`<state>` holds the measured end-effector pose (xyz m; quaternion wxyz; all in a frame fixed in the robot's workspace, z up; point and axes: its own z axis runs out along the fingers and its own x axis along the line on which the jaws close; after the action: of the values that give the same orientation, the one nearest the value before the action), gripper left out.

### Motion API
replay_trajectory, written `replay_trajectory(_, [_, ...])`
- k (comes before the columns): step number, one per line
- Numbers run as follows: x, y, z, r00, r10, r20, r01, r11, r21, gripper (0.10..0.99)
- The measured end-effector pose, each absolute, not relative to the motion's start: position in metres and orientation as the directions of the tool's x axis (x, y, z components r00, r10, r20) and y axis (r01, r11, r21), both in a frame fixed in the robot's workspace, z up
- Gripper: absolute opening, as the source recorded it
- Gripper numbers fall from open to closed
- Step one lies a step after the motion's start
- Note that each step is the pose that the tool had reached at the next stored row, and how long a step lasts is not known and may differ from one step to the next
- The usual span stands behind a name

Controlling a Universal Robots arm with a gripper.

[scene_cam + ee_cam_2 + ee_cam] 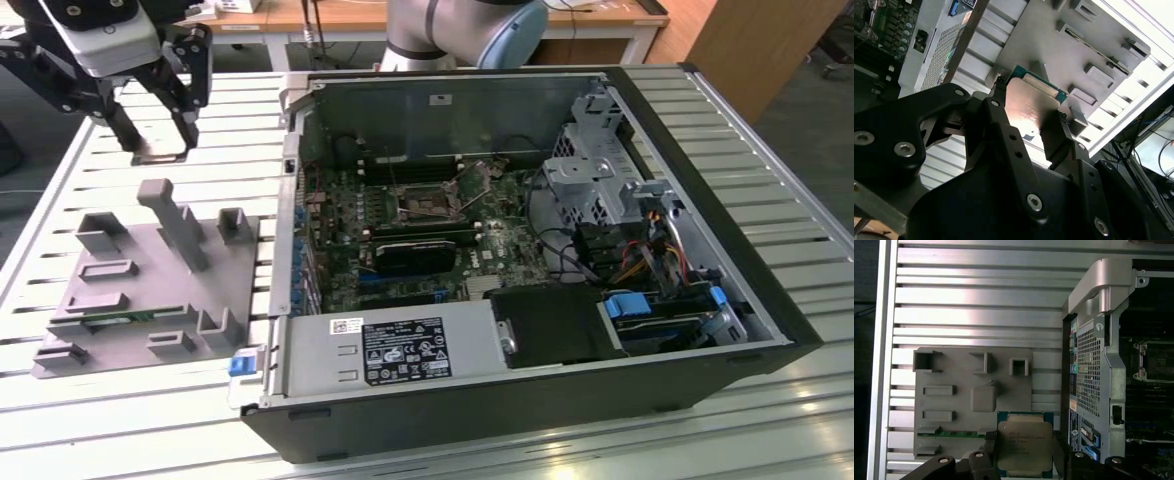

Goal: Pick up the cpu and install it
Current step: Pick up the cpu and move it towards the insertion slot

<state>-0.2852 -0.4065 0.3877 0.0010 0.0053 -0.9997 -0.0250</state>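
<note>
cpu (1025, 446) in the gripper (1025, 454) grasp

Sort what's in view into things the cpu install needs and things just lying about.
Job: cpu, clamped in the jaws; motherboard socket; open computer case.
Lying about: grey fixture plate; memory stick slotted in it; power supply; slatted table.

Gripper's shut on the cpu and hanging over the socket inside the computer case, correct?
Not quite. The gripper is shut on the cpu, but it is not inside the computer case. The exterior view shows it outside the case, above the slatted table near the grey fixture.
</note>
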Motion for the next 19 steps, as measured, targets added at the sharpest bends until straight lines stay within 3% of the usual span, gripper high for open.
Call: replay_trajectory(19, [-0.262,-0.406,0.388,-1.0,-0.011,0.002,-0.011,0.999,0.05,0.529])
